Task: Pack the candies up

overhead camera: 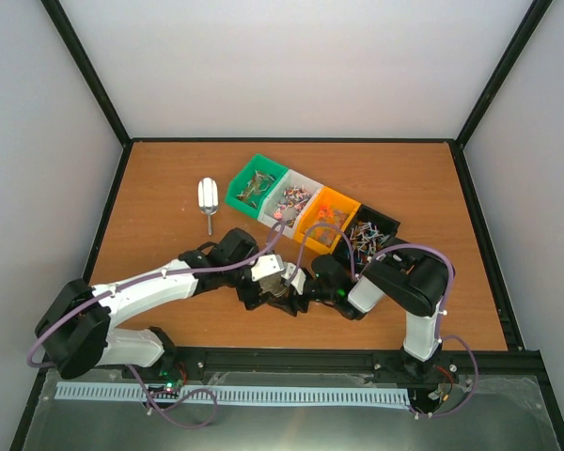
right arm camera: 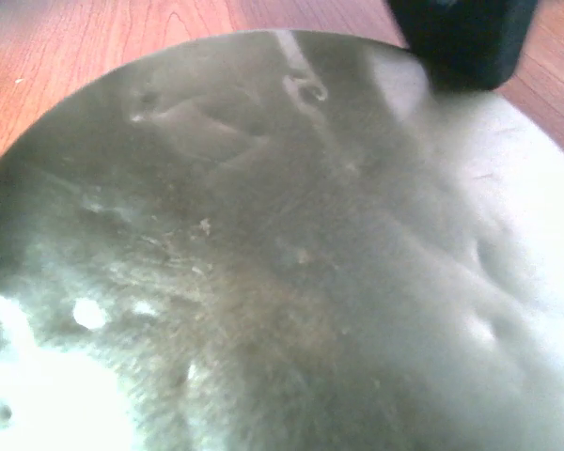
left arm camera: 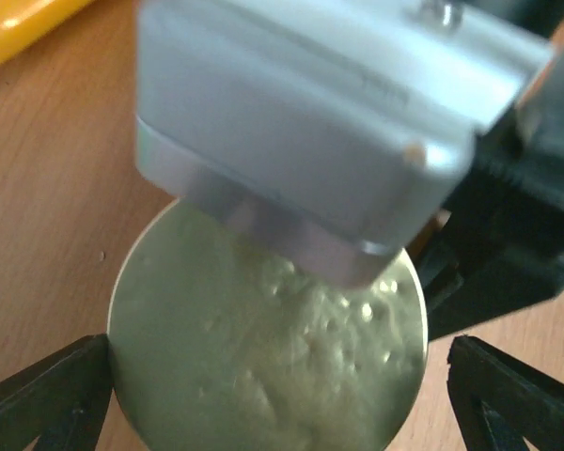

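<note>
The candies lie in heaps in four bins: green (overhead camera: 251, 186), white (overhead camera: 289, 200), orange (overhead camera: 325, 217) and black (overhead camera: 369, 235). Both grippers meet over a round, dull-gold metallic tin (left arm camera: 263, 376) at the near middle of the table (overhead camera: 169, 178). My left gripper (left arm camera: 277, 395) is open, its black fingers (left arm camera: 47, 399) standing either side of the tin, with a small gap on the right. The tin (right arm camera: 291, 263) fills the right wrist view and hides that gripper's fingers. In the top view my right gripper (overhead camera: 304, 282) is against the tin (overhead camera: 280, 287), its jaws unclear.
A metal scoop (overhead camera: 207, 199) lies left of the green bin. The bins stand in a slanted row at the back middle. A pale grey block (left arm camera: 320, 122) hangs over the tin's far side. Black frame rails edge the table.
</note>
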Robot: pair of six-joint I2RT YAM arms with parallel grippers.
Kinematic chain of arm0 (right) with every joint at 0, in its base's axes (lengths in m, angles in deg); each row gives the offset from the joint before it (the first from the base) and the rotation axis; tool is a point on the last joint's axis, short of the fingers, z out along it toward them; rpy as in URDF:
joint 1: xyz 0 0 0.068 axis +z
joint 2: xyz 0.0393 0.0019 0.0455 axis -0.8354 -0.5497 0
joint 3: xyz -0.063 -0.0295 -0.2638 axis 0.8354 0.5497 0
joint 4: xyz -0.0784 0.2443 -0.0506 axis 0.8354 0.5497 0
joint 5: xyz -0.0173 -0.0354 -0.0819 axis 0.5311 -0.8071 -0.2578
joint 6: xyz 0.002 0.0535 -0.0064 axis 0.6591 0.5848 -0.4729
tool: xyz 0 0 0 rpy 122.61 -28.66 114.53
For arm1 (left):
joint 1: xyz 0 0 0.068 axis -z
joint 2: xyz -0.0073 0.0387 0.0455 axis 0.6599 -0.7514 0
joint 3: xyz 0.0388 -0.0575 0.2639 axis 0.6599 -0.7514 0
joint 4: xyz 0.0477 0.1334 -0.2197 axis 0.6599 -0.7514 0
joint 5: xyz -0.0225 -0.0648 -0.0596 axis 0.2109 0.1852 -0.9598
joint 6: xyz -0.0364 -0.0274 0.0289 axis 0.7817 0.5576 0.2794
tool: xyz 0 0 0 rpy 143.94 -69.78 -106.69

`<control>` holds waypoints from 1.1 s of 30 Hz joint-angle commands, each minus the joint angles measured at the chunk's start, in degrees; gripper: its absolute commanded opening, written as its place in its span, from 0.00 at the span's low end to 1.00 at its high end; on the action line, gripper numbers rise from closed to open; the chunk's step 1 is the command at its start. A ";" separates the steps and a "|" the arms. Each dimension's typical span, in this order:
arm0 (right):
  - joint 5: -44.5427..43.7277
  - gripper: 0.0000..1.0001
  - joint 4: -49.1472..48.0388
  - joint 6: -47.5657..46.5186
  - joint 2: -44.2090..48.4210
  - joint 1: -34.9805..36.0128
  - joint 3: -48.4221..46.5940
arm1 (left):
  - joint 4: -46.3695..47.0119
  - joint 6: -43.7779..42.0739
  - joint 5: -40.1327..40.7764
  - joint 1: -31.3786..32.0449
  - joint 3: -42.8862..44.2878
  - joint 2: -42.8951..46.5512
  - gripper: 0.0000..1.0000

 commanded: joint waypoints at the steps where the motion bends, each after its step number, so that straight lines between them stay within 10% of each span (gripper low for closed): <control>1: -0.58 0.55 3.48 0.01 -1.37 -0.12 0.52 | -4.94 -3.64 -3.49 -0.15 -1.45 1.48 0.99; 16: -0.64 0.61 3.92 -0.23 -1.19 -0.12 0.43 | -3.20 -3.38 -3.08 -0.15 0.51 0.98 1.00; 23: -0.70 0.89 3.60 -0.21 -1.19 -0.12 0.61 | -1.51 -0.25 -3.20 -0.15 1.57 0.00 1.00; 33: -0.05 1.00 1.25 0.33 -0.82 -0.30 1.60 | 0.64 -1.48 -2.50 -0.15 0.65 1.65 0.99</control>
